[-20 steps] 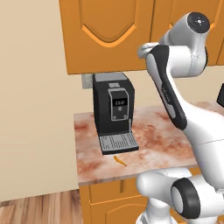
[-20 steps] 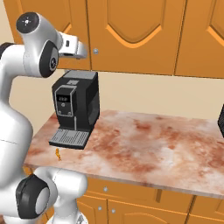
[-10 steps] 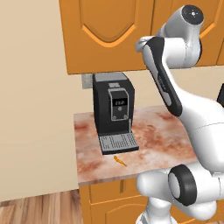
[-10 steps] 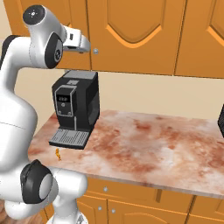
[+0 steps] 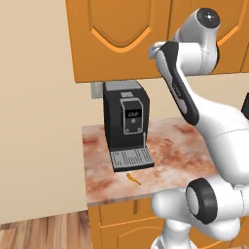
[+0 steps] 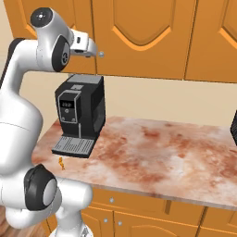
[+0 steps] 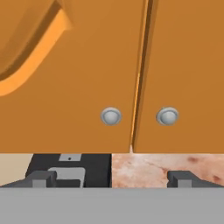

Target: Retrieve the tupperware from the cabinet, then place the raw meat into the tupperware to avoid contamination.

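Note:
The orange wall cabinet (image 5: 121, 39) (image 6: 148, 37) hangs above the counter with its arched doors closed. Whatever is inside it, the tupperware included, is hidden. My gripper (image 6: 94, 50) is open, raised just in front of the doors and close to a round silver knob (image 6: 101, 54). In the hand view the two knobs (image 7: 110, 116) (image 7: 167, 116) sit either side of the door seam, above my wide-apart gripper (image 7: 111, 178). The raw meat (image 5: 133, 178) (image 6: 60, 162), a tiny orange-brown sliver, lies on the counter near its front edge, just before the coffee machine's tray.
A black coffee machine (image 5: 125, 121) (image 6: 78, 113) stands on the marbled counter (image 5: 170, 146) (image 6: 157, 148) under the cabinet. A beige wall (image 5: 34, 121) bounds the counter's left end. Orange base cabinets (image 6: 139, 217) run below. A dark object (image 6: 234, 132) shows at the right edge.
The arm has carried the open hand a little closer to the cabinet doors and their knobs. The meat and the coffee machine have not moved.

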Robot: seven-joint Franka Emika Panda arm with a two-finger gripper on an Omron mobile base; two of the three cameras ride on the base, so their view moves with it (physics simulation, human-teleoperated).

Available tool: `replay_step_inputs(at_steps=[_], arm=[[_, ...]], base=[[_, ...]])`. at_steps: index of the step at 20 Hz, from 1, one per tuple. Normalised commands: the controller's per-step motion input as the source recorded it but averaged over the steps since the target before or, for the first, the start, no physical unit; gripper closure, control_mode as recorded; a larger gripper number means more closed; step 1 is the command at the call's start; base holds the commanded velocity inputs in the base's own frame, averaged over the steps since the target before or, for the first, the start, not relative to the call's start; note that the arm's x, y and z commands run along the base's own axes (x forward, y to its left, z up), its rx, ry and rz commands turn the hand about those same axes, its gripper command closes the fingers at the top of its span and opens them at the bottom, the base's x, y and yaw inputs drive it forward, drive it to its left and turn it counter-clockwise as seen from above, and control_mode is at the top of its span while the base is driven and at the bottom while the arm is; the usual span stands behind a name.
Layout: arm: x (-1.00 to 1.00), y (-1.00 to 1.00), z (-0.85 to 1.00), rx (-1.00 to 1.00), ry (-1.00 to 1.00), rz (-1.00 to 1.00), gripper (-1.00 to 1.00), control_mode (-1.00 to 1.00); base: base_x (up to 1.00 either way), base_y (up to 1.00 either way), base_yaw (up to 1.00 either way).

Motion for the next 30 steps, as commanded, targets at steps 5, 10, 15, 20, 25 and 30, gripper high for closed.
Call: replay_step_inputs(at_steps=[5, 10, 15, 20, 25, 30], arm=[[0.21, 0.00, -0.18, 0.00, 0.00, 0.00, -1.00, -1.00], [0.27, 0.00, -0.06, 0.00, 0.00, 0.00, -1.00, -1.00], [0.30, 0.00, -0.01, 0.00, 0.00, 0.00, -1.00, -1.00], [0.30, 0.00, -0.02, 0.00, 0.00, 0.00, -1.00, -1.00], [0.35, 0.00, -0.02, 0.00, 0.00, 0.00, -1.00, -1.00], [0.35, 0.00, -0.04, 0.00, 0.00, 0.00, -1.00, -1.00]], base=[[0.00, 0.00, 0.00], [0.00, 0.00, 0.00], [0.00, 0.00, 0.00], [0.00, 0.00, 0.00], [0.00, 0.00, 0.00], [0.00, 0.00, 0.00]])
